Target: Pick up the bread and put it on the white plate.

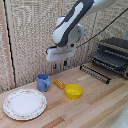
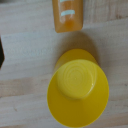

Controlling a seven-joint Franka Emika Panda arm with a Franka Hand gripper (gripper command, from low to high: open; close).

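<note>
A pale wooden plank tabletop (image 1: 95, 107) stands before beige woven wall panels (image 1: 30, 35). The white boxy gripper (image 1: 65, 63) hangs empty above, fingers parted. The wide speckled white dish (image 1: 24, 104) lies well apart from the small orange-brown loaf (image 1: 59, 84), which sits near the round yellow bowl (image 1: 74, 91).
</note>
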